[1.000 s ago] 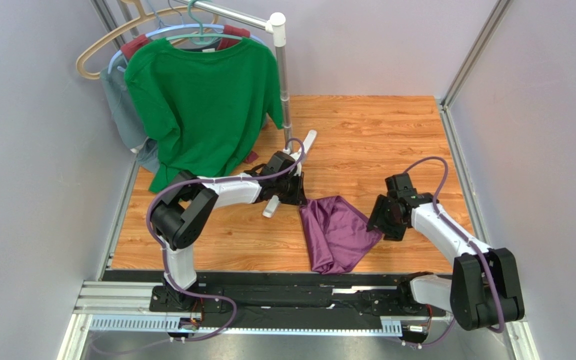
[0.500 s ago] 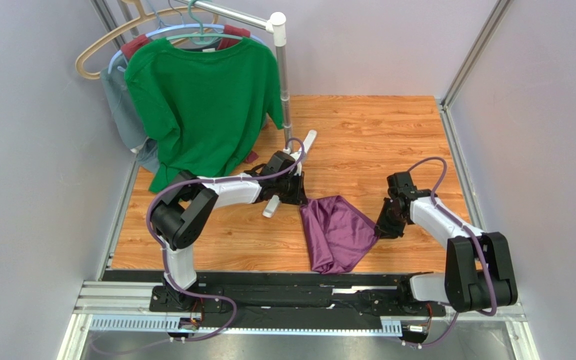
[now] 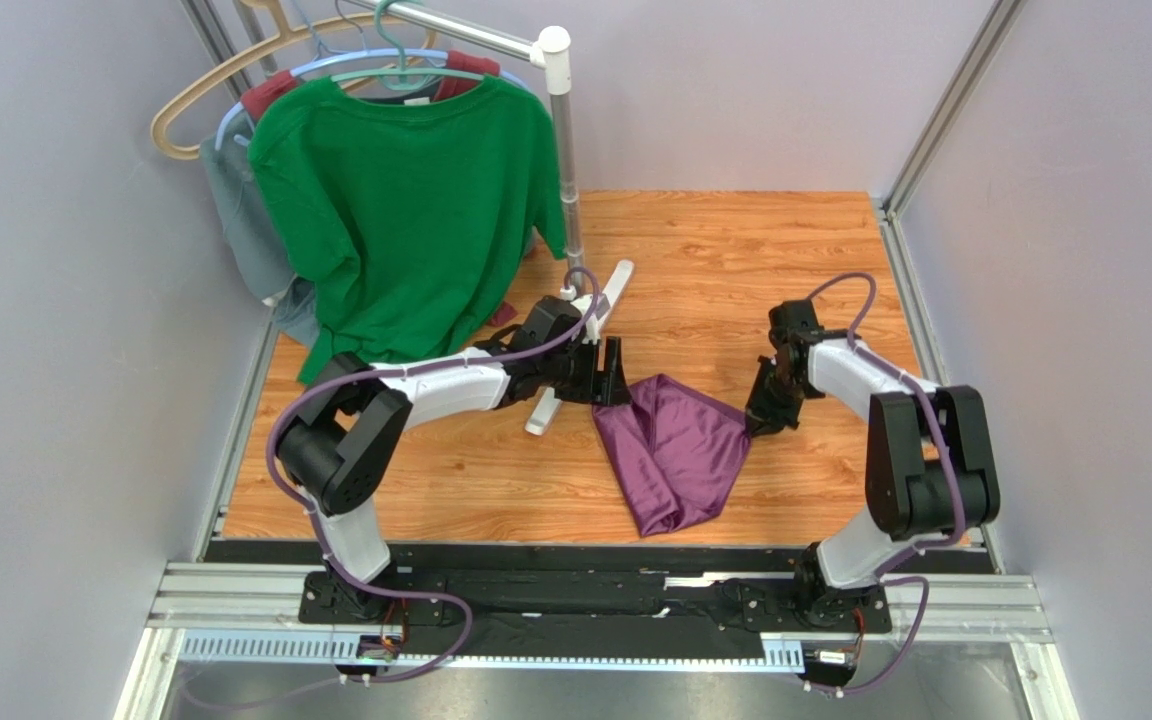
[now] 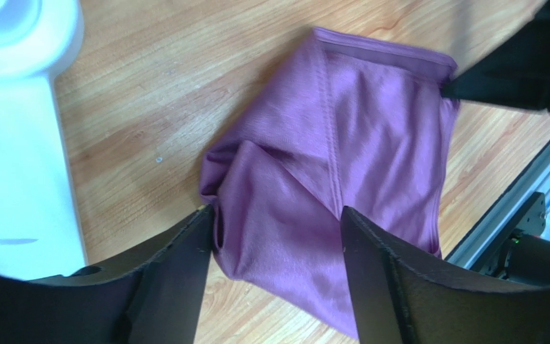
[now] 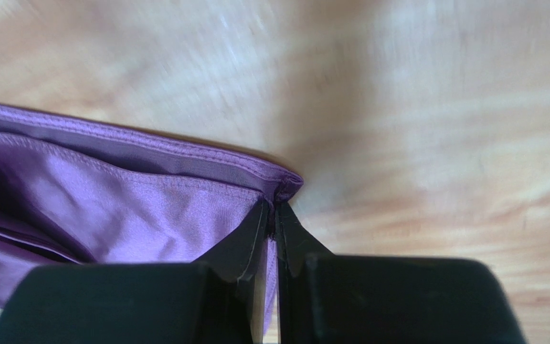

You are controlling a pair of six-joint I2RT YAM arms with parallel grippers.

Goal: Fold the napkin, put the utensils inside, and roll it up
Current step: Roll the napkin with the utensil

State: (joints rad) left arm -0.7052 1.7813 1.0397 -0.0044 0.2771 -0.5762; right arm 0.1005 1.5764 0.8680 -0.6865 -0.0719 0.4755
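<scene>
The work surface was a wood-grain table enclosed by pale grey walls, with a green T-shirt hanging from a rack at the far left corner. The napkin lay crumpled on the table near its centre, between my two grippers, partly doubled over itself, with a stitched hem along its far edge. My right gripper was clenched on the napkin's far right corner, its fingertips pressed together over the hem, low at the table. My left gripper stood released at the napkin's left side. Its fingers were spread apart, the bunched left corner of the cloth lay between them, and nothing was gripped. The rack's white foot lay on the table just beside my left gripper, apart from the napkin.
</scene>
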